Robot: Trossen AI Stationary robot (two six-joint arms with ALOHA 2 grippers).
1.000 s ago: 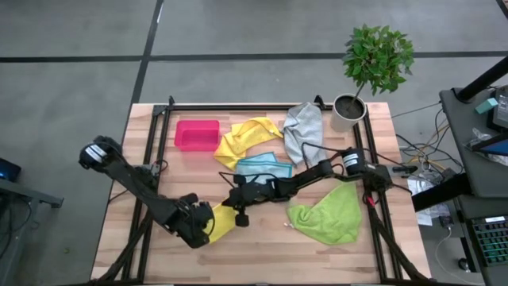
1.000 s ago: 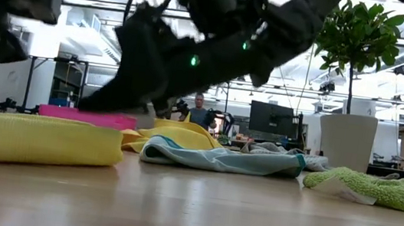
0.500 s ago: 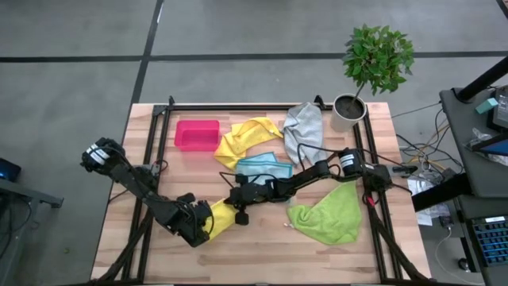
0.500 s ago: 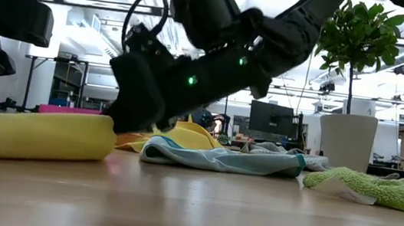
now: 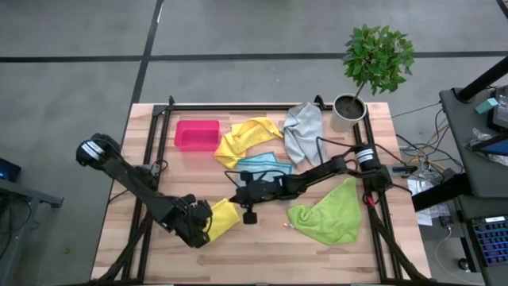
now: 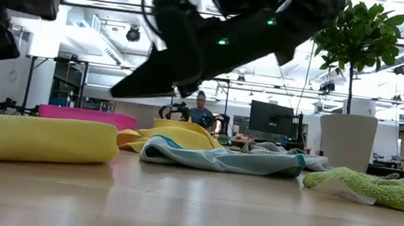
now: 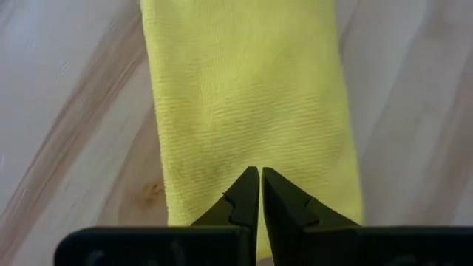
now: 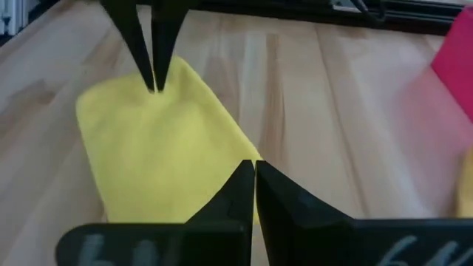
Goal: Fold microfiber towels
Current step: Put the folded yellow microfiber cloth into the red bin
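**Yellow towel now a narrow strip as the right arm lifts clear**

The folded yellow microfiber towel (image 5: 223,218) lies flat near the front of the wooden table (image 5: 270,254), left of centre, and it looks tighter than a second ago: in the low view its near end was being pushed by the right arm, and now that arm has risen off it, hanging above the cloth. So a fold has apparently just been pressed in, and this towel looks close to finished.

The left gripper (image 7: 260,181) sits on one end of the strip, fingers pressed together with their tips on the cloth rather than pinching it. The right gripper (image 8: 253,171) hovers just above the opposite end, also closed, holding nothing.

The strip's long axis runs diagonally across the table, from the left gripper up toward the table's middle.

Four cloths wait unfolded: the crumpled yellow towel (image 5: 250,137), the light blue towel (image 5: 262,166), the grey towel (image 5: 304,127) and the lime green towel (image 5: 329,213). The pink-red plastic bin (image 5: 196,134) stands at the far left.
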